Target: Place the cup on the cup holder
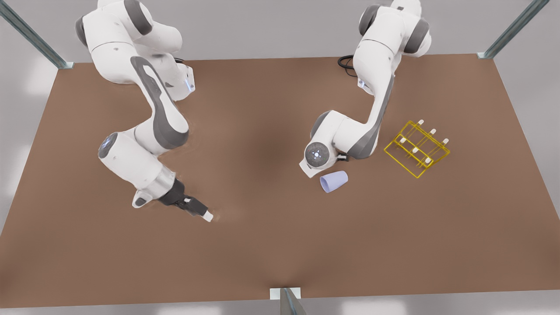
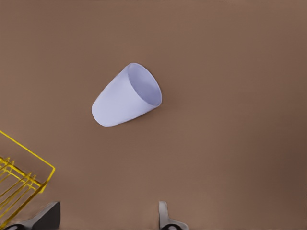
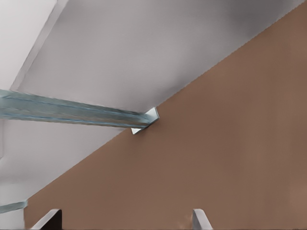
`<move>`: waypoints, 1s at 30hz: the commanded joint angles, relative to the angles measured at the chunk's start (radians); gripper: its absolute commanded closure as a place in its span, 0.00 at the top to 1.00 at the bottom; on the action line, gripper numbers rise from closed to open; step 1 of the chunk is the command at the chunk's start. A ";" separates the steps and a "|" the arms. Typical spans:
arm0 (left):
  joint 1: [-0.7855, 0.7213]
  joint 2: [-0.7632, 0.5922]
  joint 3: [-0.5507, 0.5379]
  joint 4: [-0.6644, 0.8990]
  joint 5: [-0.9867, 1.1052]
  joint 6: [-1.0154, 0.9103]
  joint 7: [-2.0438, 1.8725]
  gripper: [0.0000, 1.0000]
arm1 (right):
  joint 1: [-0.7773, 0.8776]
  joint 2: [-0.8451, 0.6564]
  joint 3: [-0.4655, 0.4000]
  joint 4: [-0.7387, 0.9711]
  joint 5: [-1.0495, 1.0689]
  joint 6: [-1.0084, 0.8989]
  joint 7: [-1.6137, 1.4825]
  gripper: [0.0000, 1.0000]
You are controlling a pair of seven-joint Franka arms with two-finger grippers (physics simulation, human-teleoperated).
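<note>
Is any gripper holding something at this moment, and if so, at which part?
Nothing is held. The cup lies on its side on the table, apart from the open left gripper above it. The open right gripper waits far off.

Plain lavender-blue cup [image 1: 334, 181]. Yellow wire cup holder [image 1: 416, 148], 6 white-tipped pegs. Brown table [image 1: 262, 227]. White arms, grey joints. Metallic blue-grey frame post [image 3: 72, 112].

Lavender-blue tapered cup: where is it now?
The lavender-blue tapered cup lies on its side on the brown table, right of centre in the front view, in front of the left gripper and left of the yellow wire holder.
</note>
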 commanded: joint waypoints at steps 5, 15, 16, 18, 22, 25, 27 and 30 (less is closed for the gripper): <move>0.080 -0.164 0.006 -0.282 -0.112 0.497 -1.327 1.00 | -0.033 -0.118 -0.123 0.058 -0.350 -0.800 -0.332 1.00; 0.164 -0.256 0.004 -0.586 -0.306 0.819 -2.039 1.00 | -0.070 -0.066 -0.130 0.099 -0.339 -0.779 -0.391 1.00; 0.164 -0.252 0.004 -0.586 -0.306 0.836 -2.039 1.00 | -0.082 -0.066 -0.130 0.099 -0.338 -0.762 -0.391 1.00; 0.164 -0.223 0.003 -0.587 -0.305 0.927 -2.040 1.00 | -0.105 -0.065 -0.130 0.096 -0.338 -0.747 -0.398 1.00; 0.175 -0.192 0.000 -0.590 -0.310 0.942 -2.050 1.00 | -0.107 -0.063 -0.130 0.095 -0.338 -0.734 -0.398 1.00; 0.180 -0.167 -0.005 -0.589 -0.306 0.965 -2.045 1.00 | -0.107 -0.063 -0.130 0.095 -0.338 -0.734 -0.398 1.00; 0.183 -0.163 -0.005 -0.590 -0.305 0.974 -2.043 1.00 | -0.107 -0.063 -0.130 0.095 -0.336 -0.734 -0.398 1.00; 0.190 -0.148 -0.005 -0.586 -0.303 0.985 -2.043 1.00 | -0.110 -0.062 -0.130 0.095 -0.321 -0.734 -0.400 1.00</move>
